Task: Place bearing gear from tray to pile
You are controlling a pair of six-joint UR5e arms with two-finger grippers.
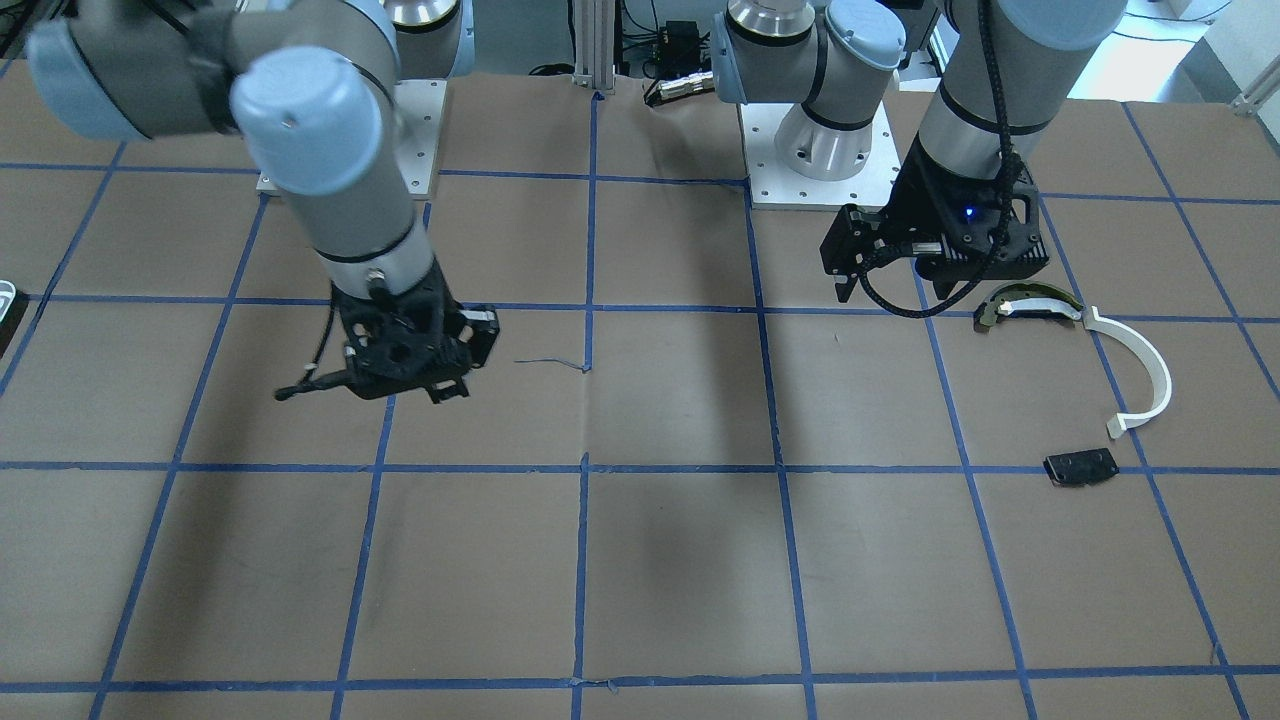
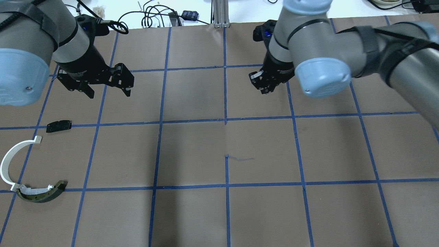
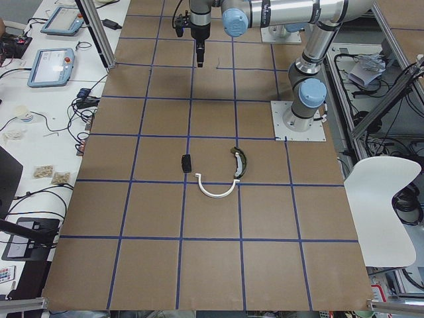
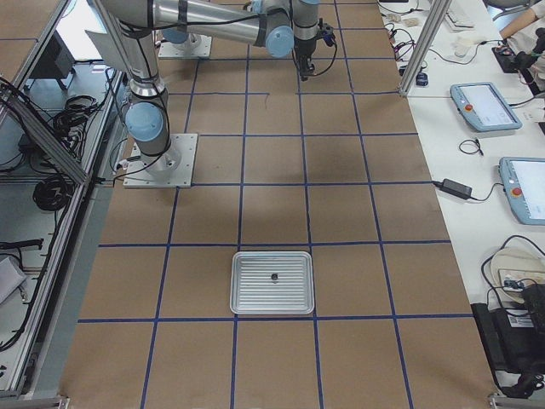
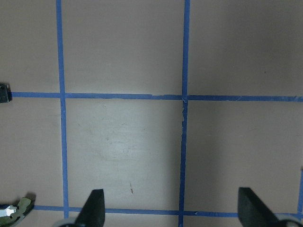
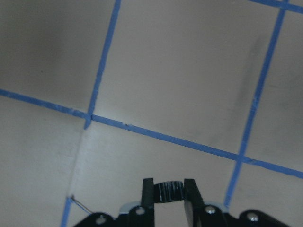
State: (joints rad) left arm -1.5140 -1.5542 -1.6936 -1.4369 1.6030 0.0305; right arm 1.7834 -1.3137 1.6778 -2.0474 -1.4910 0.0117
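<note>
My right gripper (image 6: pixel 169 201) is shut on a small black toothed bearing gear (image 6: pixel 169 191) and holds it above the brown table; it also shows in the overhead view (image 2: pixel 262 85). My left gripper (image 5: pixel 173 208) is open and empty, hovering to the right of the pile (image 2: pixel 109 90). The pile lies on the robot's left: a white plastic arc (image 2: pixel 10 161), a dark curved piece with a cream strip (image 2: pixel 41 192) and a flat black plate (image 2: pixel 59 126). The tray (image 4: pixel 272 305) is a ribbed metal one with a small dark part (image 4: pixel 274 276) in it; only a sliver of the tray (image 1: pixel 6 298) shows in the front view.
The table is brown paper with a blue tape grid (image 2: pixel 225 120). The arm bases (image 1: pixel 815 165) stand at the robot's side of the table. Cables and devices (image 2: pixel 154 17) lie beyond the far edge.
</note>
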